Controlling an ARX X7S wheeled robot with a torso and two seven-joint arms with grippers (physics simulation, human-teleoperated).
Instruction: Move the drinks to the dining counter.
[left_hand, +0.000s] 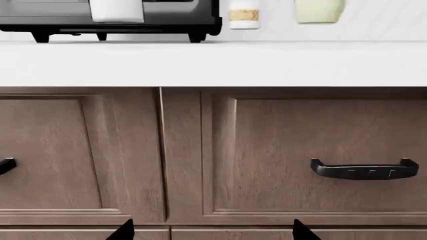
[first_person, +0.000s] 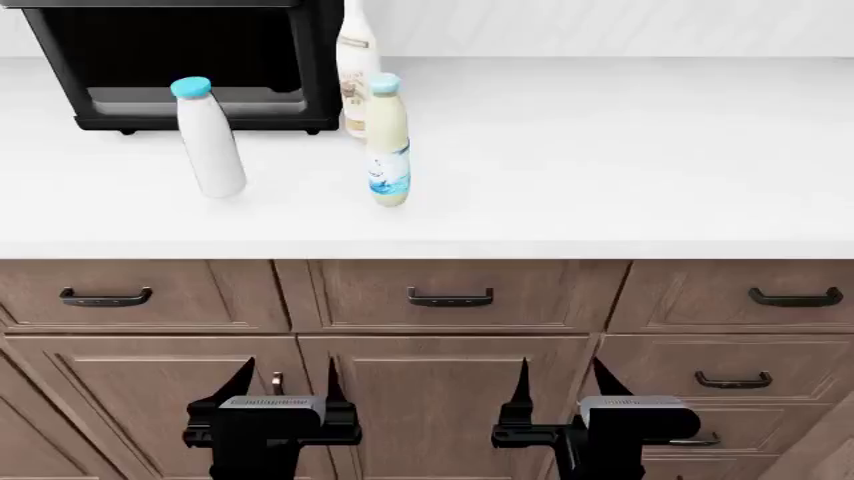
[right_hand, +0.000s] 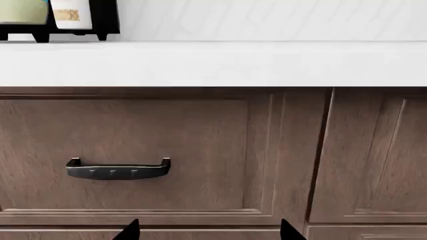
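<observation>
left tool (first_person: 283, 385) apart, empty | right tool (first_person: 558, 385) apart, empty | risk: white bottle (first_person: 208, 138) stands near desk (first_person: 601, 150) left-front edge, a nudge could topple it | yellow bottle (first_person: 387, 142) just beside, could get clipped

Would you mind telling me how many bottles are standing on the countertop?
3: the white bottle before the black appliance, the pale-yellow bottle to its right, the cream bottle behind that one.

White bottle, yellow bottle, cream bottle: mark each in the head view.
White bottle (first_person: 211, 140): head view, on its plain body.
Yellow bottle (first_person: 387, 130): head view, on its body above the blue label.
Cream bottle (first_person: 355, 85): head view, on its printed label.
</observation>
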